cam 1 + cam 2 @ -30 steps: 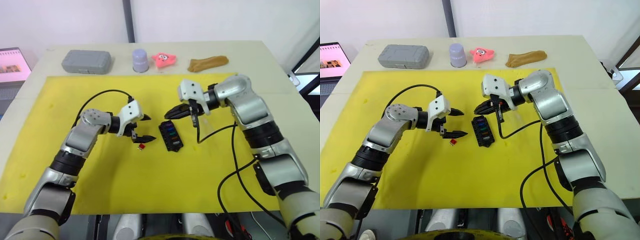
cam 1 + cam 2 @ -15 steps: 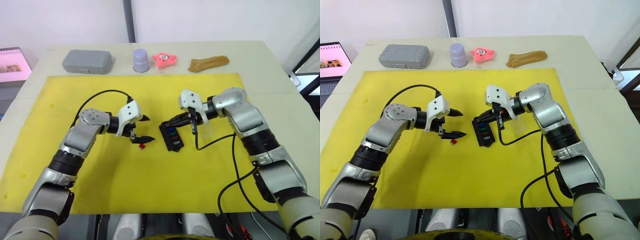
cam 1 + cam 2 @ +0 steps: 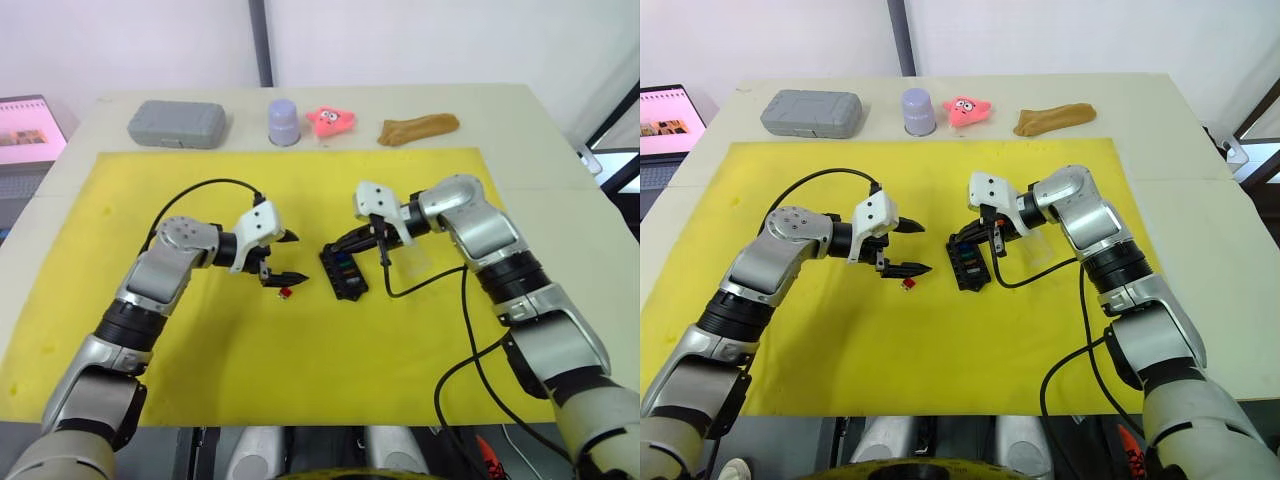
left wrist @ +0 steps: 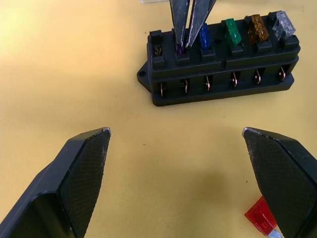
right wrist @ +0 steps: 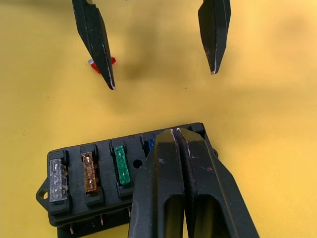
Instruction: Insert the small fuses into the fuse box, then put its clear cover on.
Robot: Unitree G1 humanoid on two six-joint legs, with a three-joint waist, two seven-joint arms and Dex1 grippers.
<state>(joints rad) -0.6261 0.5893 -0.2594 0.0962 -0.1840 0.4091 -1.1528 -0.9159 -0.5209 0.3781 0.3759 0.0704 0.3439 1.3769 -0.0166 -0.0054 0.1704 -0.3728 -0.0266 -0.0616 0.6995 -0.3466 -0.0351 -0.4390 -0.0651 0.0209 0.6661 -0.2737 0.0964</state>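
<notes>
The fuse box (image 3: 343, 273) lies mid-mat, long axis running away from the robot. Right fingers (image 4: 190, 22) pinch a purple fuse (image 4: 180, 48) into it (others seated). Left fingers (image 5: 96, 39) spread beside a red fuse (image 3: 285, 292).

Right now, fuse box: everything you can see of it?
The fuse box is a black plastic block lying flat on the yellow mat, between both arms. Purple, blue, green, amber and clear fuses sit in its top row; the end slot is empty. The right pincer, shut, presses the purple fuse. No cover on.
</notes>
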